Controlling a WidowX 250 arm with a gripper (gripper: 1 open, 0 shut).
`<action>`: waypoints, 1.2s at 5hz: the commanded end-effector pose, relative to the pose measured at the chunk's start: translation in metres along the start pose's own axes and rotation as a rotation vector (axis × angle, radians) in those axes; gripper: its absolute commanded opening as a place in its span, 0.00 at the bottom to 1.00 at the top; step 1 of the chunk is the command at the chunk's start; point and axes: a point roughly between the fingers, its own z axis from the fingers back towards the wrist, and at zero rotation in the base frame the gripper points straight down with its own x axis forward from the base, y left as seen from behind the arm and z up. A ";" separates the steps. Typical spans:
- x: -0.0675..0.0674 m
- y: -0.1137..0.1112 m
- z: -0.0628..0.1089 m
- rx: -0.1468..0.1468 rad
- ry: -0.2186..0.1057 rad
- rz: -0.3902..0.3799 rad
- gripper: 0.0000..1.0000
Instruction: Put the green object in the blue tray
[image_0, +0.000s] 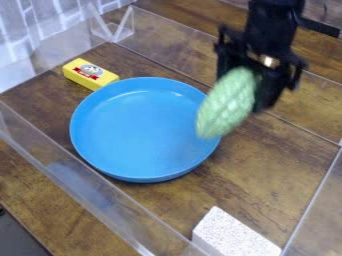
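The green object (227, 100), a light green bumpy gourd, hangs tilted in the air over the right rim of the blue tray (120, 135). My black gripper (257, 72) comes down from the top right and is shut on the green object's upper end. Motion blurs both the gourd and the gripper. The tray is a big round blue dish in the middle of the wooden table, and nothing lies in it.
A small yellow box (90, 72) lies behind the tray at the left. A grey-white speckled sponge block (234, 233) sits at the front edge. Clear plastic walls (54, 190) fence the table on the left, front and right.
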 end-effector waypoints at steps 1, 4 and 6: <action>-0.027 0.047 0.035 0.034 -0.069 0.088 0.00; -0.045 0.025 0.024 0.027 -0.072 0.110 0.00; -0.047 0.039 0.028 0.045 -0.072 0.119 0.00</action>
